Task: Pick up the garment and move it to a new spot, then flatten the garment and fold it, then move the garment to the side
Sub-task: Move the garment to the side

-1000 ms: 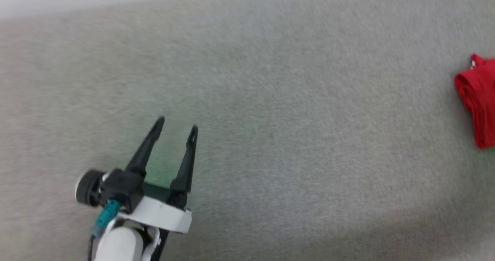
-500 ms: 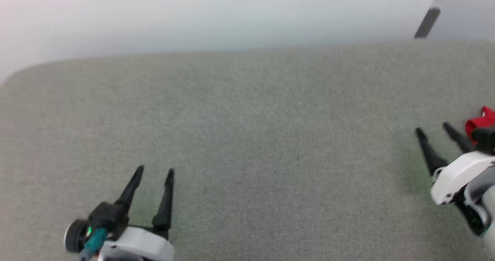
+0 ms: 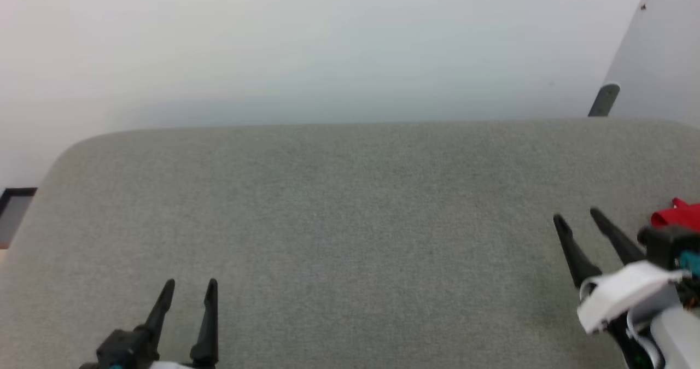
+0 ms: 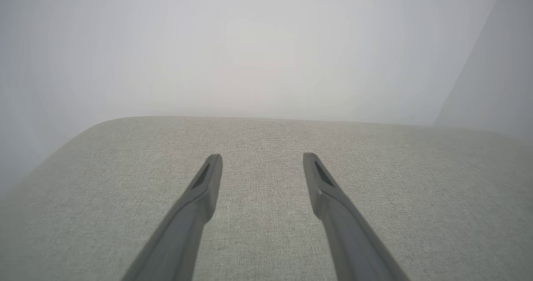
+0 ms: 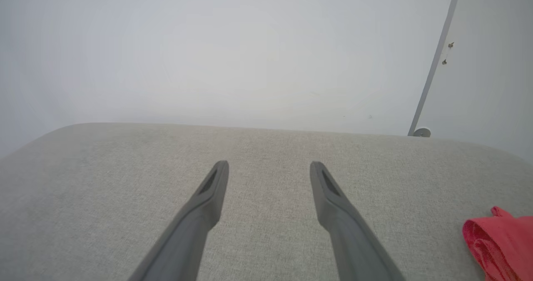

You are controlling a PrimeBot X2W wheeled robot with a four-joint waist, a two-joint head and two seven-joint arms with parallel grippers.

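1. We see the garment (image 3: 681, 215) as a folded stack of red cloth on the grey fabric surface (image 3: 350, 205), near its right edge. It is partly hidden behind the right arm's black wrist block.
2. The surface is finely woven and matte, with rounded corners. A smooth pale wall (image 3: 328, 41) stands behind it.
3. The right gripper (image 3: 576, 216) has its long, tapering dark fingers spread wide with nothing between them. The garment lies to its right, apart from the fingers.
4. The left gripper (image 3: 191, 284), at the head view's lower left, is likewise spread wide and empty.
5. The right wrist view gives us the garment's soft rolled folds, and a grey panel (image 5: 491, 64) bearing two small screws. The head view adds a dark frame (image 3: 13, 202) at its left edge.
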